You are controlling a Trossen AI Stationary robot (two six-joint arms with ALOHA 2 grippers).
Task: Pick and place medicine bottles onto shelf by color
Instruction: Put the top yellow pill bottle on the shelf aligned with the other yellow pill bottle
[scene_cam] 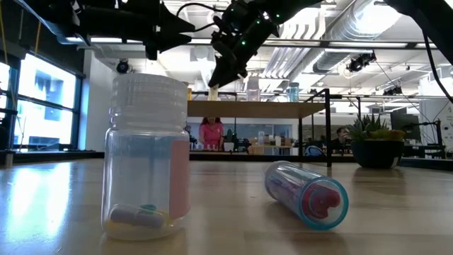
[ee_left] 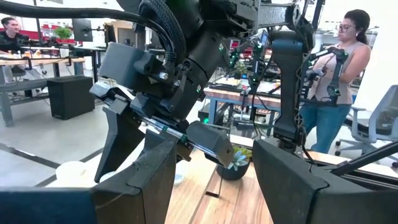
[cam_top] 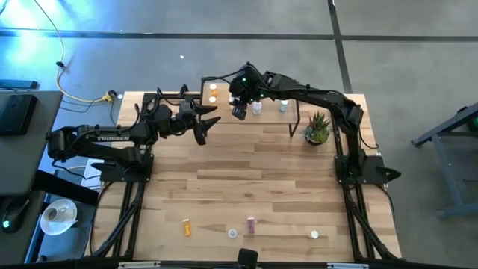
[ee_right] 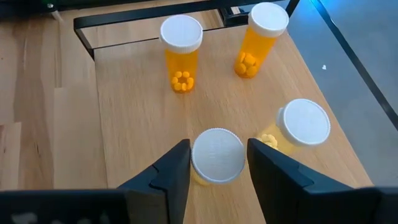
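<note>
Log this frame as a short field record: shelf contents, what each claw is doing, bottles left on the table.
shelf: three orange bottles standing upright, a fourth orange bottle between the right claw's fingers
right claw: over the shelf, fingers close either side of that bottle's white cap; grip or release unclear
left claw: open, empty, above the table beside the shelf
table: bottles remain along the near edge, one orange, one purple
potted plant: beside the shelf

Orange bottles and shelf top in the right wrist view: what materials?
Orange bottles: likely translucent amber plastic, since the pills show through; caps look matte white plastic. Shelf top: pale wood by its visible grain, possibly laminate; the frame is thin black metal, by the look.
</note>
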